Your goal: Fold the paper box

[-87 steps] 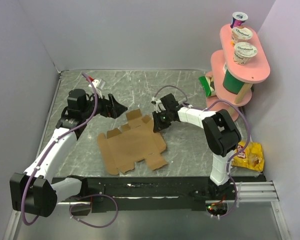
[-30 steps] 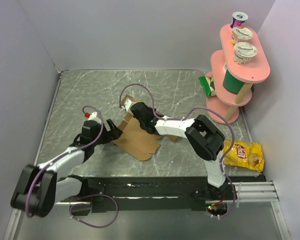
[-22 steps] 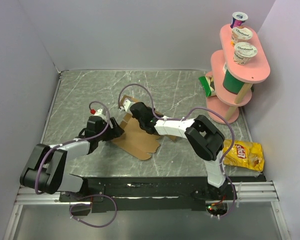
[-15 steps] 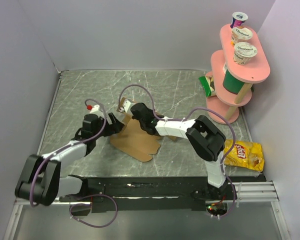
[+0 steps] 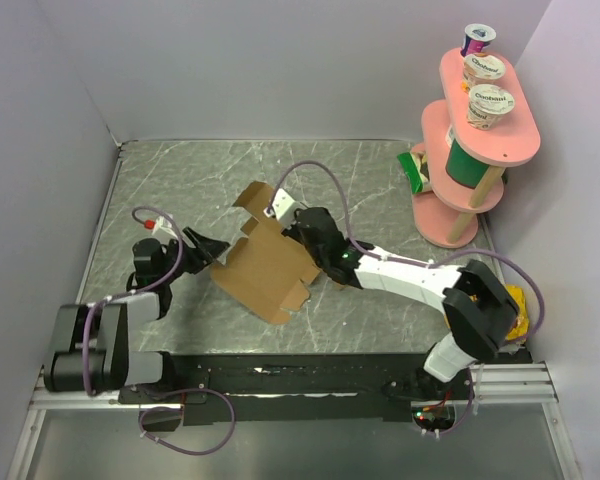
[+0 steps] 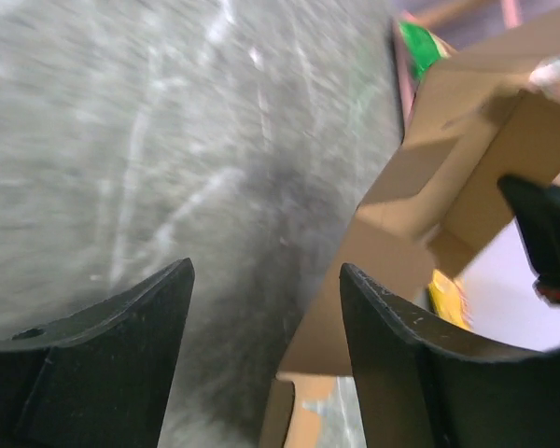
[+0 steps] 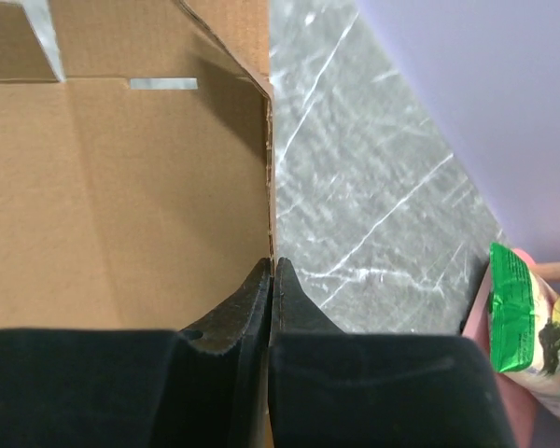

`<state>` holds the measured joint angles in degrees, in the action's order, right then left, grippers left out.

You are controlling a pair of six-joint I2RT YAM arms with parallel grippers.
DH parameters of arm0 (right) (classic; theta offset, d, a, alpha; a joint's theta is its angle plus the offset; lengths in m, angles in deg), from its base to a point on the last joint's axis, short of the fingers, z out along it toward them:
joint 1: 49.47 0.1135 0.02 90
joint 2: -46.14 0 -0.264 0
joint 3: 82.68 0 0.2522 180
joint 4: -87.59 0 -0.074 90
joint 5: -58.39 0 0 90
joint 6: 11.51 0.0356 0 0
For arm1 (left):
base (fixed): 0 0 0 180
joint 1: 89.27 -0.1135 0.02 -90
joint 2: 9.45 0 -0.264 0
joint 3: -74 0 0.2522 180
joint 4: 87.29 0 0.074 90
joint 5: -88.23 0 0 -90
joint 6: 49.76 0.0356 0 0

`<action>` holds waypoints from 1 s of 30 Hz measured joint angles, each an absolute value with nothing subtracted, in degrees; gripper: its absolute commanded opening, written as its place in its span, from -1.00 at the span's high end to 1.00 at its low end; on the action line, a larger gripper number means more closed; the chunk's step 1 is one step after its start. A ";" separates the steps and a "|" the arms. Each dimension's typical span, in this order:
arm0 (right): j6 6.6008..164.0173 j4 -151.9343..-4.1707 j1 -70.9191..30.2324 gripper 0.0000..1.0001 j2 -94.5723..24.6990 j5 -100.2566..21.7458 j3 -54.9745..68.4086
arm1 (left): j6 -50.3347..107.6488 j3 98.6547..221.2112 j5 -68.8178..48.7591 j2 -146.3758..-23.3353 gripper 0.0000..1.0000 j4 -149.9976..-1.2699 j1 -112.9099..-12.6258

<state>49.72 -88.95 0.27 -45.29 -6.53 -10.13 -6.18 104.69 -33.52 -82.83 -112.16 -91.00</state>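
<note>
Retreated leftward: left hand (image 6: 266,271), spread; right hand (image 7: 271,266) pinches paper box (image 5: 265,265) edge

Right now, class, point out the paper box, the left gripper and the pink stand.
paper box (image 5: 265,272): top view, flat middle panel.
left gripper (image 6: 266,267): left wrist view, between fingertips.
pink stand (image 5: 518,140): top view, bare upper shelf.

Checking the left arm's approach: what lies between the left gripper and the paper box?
Only bare tabletop between left gripper and paper box, shown in the left wrist view.

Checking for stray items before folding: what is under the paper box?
Grey table shows around the paper box, which the right gripper pinches at one edge. The patch beneath the sheet is covered.
</note>
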 measured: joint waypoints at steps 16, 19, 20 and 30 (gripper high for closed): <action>52.67 -90.37 0.27 1.00 -41.12 -12.11 -14.09 | -16.49 106.18 -44.38 -96.84 -0.32 -137.45 -90.37; 53.15 -90.18 0.27 1.00 -40.92 -12.92 -14.09 | -18.20 107.31 -42.87 -99.42 -0.30 -140.62 -91.05; 53.17 -90.09 0.27 1.00 -40.86 -13.16 -14.09 | -19.20 107.31 -42.52 -100.34 -0.30 -141.71 -91.29; 53.13 -89.65 0.27 1.00 -40.27 -14.77 -14.09 | -26.07 110.62 -45.17 -112.34 -0.26 -146.59 -90.41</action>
